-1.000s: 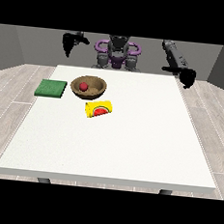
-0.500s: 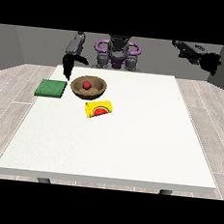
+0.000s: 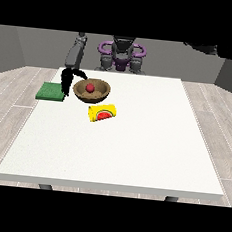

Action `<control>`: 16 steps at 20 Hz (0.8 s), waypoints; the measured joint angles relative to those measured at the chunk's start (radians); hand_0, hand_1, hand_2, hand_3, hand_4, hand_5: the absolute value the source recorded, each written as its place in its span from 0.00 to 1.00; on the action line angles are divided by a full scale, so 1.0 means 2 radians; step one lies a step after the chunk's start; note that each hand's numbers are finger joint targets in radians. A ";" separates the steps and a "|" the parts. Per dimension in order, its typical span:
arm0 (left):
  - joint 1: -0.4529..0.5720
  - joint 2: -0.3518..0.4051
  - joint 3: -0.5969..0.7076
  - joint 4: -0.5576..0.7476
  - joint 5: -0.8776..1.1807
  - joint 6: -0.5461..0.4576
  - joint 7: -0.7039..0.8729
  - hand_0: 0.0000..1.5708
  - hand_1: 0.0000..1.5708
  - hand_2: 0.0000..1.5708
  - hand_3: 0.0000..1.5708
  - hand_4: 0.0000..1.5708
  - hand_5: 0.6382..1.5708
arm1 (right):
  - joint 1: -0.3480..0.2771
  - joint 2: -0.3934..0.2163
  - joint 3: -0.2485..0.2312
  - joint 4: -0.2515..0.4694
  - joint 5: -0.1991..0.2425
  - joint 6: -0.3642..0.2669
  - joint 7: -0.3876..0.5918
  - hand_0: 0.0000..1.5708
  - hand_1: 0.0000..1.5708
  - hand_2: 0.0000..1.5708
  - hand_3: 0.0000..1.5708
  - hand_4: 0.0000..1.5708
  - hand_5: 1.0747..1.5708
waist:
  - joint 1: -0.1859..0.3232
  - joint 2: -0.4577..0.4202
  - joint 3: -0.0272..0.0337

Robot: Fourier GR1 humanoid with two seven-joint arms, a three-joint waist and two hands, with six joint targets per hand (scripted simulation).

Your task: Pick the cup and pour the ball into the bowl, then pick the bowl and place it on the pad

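Reaching: hand at the view's left (image 3: 67,79), fingers pointing down, grip undeterminable. Bowl (image 3: 92,90) with ball (image 3: 90,88) just beside; pad (image 3: 50,91) adjacent. Advice: grasp rim, lift level.

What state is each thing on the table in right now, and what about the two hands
Ball: inside the bowl.
Bowl: upright on the table, beside the pad.
Cup: lying on its side, in front of the bowl.
Pad: flat on the table, nothing on it.
Hand at the view's left: lowered next to the bowl.
Hand at the view's right: raised, away from the table.
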 measured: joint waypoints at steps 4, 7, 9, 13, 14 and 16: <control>-0.012 0.010 0.001 -0.006 0.009 -0.005 0.020 0.00 0.00 0.00 0.00 0.00 0.97 | -0.034 0.000 -0.010 0.055 -0.008 -0.005 0.004 0.00 0.00 0.00 0.00 0.26 1.00 | 0.001 -0.006 -0.0001; -0.020 0.023 0.006 -0.007 0.017 -0.012 0.029 0.00 0.00 0.00 0.00 0.00 0.96 | -0.055 -0.004 -0.018 0.087 -0.013 -0.006 -0.005 0.00 0.00 0.00 0.00 0.26 1.00 | 0.004 -0.001 -0.0017; -0.020 0.028 0.008 -0.010 0.020 -0.013 0.030 0.00 0.00 0.00 0.00 0.00 0.95 | -0.059 -0.004 -0.018 0.097 -0.012 -0.005 -0.016 0.00 0.00 0.00 0.00 0.24 1.00 | 0.003 -0.001 -0.0048; -0.037 0.039 0.011 -0.024 0.033 -0.019 0.050 0.00 0.00 0.00 0.00 0.00 0.95 | -0.056 -0.006 -0.022 0.105 -0.007 -0.003 -0.050 0.00 0.00 0.00 0.00 0.20 0.99 | 0.011 0.005 -0.0124; -0.035 0.036 0.011 -0.027 0.034 -0.018 0.047 0.00 0.00 0.00 0.00 0.00 0.95 | -0.056 -0.006 -0.023 0.105 -0.007 -0.007 -0.050 0.00 0.00 0.00 0.00 0.19 0.99 | 0.012 0.005 -0.0129; -0.038 0.039 0.010 -0.029 0.036 -0.018 0.053 0.00 0.00 0.00 0.00 0.00 0.96 | -0.061 -0.006 -0.024 0.109 -0.008 -0.008 -0.046 0.00 0.00 0.00 0.00 0.19 0.99 | 0.013 0.005 -0.0124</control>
